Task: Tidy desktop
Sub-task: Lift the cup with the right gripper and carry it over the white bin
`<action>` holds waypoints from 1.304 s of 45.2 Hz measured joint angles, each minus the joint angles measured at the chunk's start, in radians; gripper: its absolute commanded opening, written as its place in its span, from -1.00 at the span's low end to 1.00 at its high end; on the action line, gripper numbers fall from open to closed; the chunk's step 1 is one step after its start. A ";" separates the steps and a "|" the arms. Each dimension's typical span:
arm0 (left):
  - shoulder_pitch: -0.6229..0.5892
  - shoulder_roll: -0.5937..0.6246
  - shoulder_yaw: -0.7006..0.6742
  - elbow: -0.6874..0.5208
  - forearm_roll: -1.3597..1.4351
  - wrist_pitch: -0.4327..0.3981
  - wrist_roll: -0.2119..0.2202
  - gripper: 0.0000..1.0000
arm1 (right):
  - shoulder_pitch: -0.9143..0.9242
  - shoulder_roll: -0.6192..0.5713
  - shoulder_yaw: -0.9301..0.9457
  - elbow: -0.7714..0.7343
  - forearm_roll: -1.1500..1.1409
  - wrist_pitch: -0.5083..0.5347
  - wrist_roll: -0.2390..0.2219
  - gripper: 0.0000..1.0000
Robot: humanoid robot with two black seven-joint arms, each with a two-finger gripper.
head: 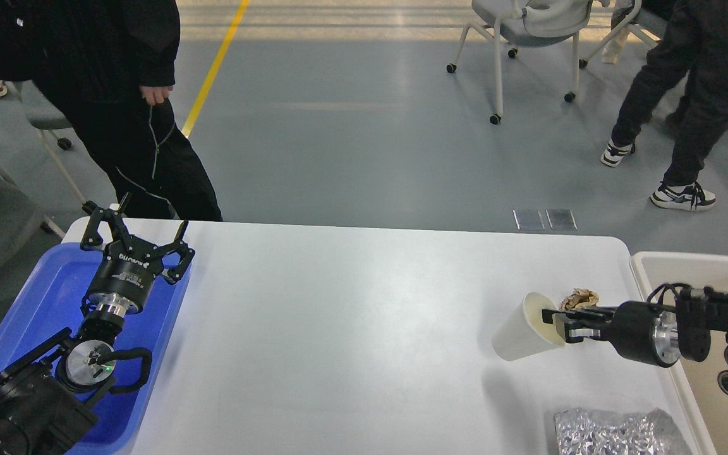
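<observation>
At far left a blue plastic tray (48,297) lies on the tabletop (351,316), its long side running from near to far and angled slightly rightward. The left gripper (139,237) hangs over the tray's far right corner, its jaws spread wide and holding nothing. Behind that corner a person in black clothes (130,107) stands close to the tabletop's far edge.

The white tabletop fills the middle of the view, its long axis running left to right, its rounded far corners visible; the wide middle stretch carries nothing.

Toward the right a white paper cup (519,332) is tilted on its side, mouth facing right. The right gripper (557,322) pinches the cup's rim, one finger inside the mouth. A crumpled brown paper scrap (580,297) lies just behind the cup's mouth, beside the gripper. Near the front right edge lies a crumpled silver foil bag (617,433). A beige plastic bin (686,268) adjoins the tabletop's right edge, under the right arm.
</observation>
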 measured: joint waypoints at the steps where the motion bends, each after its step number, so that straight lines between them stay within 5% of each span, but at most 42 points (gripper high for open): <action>1: 0.000 0.000 0.000 0.000 0.000 0.000 0.000 1.00 | 0.014 -0.017 0.000 0.013 0.010 0.008 0.000 -1.00; 35: 0.001 0.000 0.000 0.001 -0.001 0.000 0.000 1.00 | 0.342 -0.341 0.023 0.161 0.145 0.241 0.002 -1.00; 59: 0.000 0.000 0.000 0.001 -0.001 0.000 0.000 1.00 | 0.348 -0.392 0.017 0.115 0.190 0.227 0.002 -1.00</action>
